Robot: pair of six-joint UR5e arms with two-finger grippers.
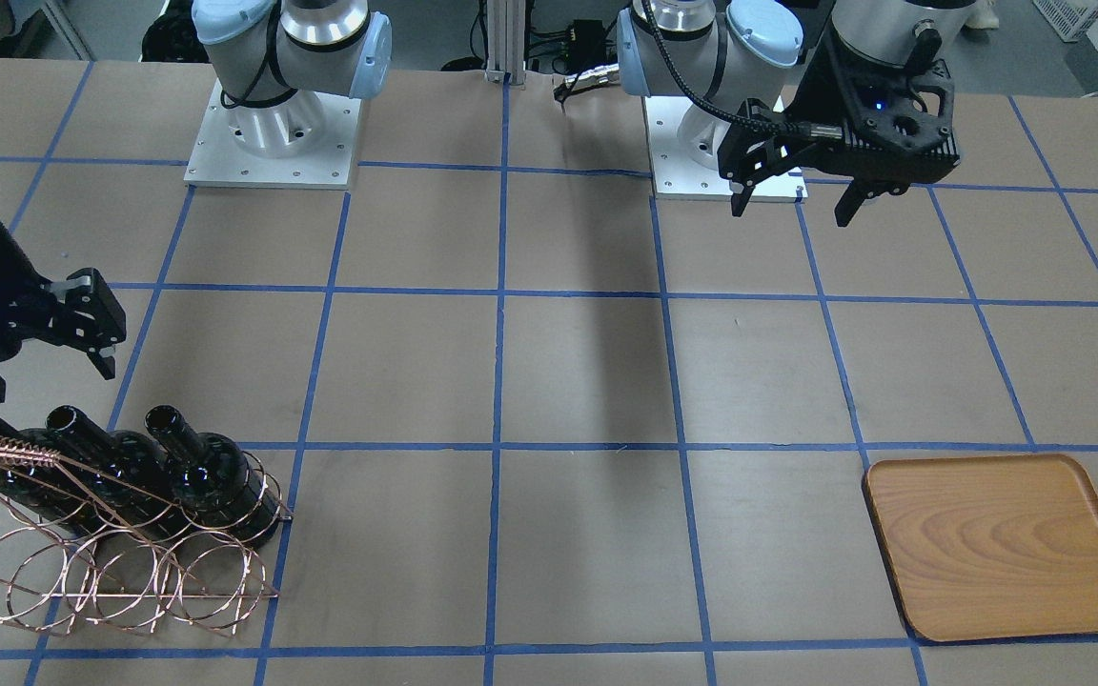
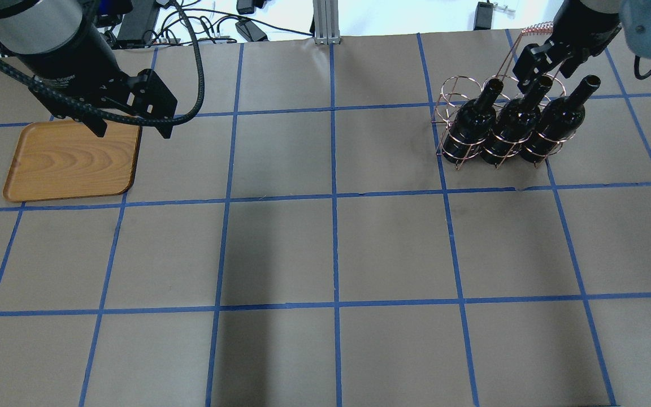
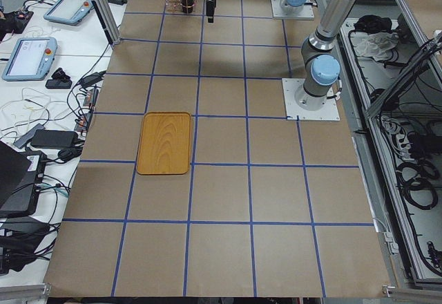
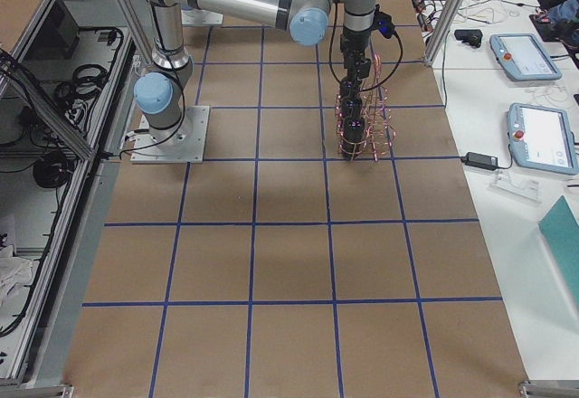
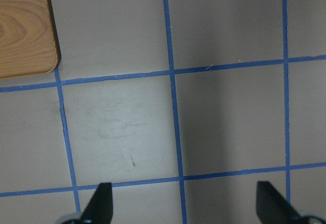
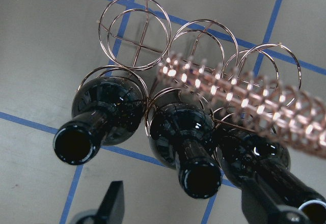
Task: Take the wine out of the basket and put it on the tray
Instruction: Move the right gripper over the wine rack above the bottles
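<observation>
Three black wine bottles lie tilted side by side in the copper wire basket (image 1: 130,591), necks up: one (image 2: 469,121), the middle one (image 2: 515,118) and one (image 2: 557,118). My right gripper (image 2: 545,79) is open just above the middle bottle's neck. In the right wrist view its fingers (image 6: 114,203) stand either side of that bottle's mouth (image 6: 201,180), not touching it. The wooden tray (image 2: 71,161) lies bare at the far left of the table. My left gripper (image 2: 133,134) is open and empty, high above the bare table to the right of the tray.
The basket's coiled handle bar (image 6: 244,96) runs above the bottles, close by the right gripper. Several wire loops (image 6: 135,30) on the basket's far row hold nothing. Brown table cover with a blue tape grid (image 1: 497,381). The arm bases (image 1: 273,124) stand at the robot's side.
</observation>
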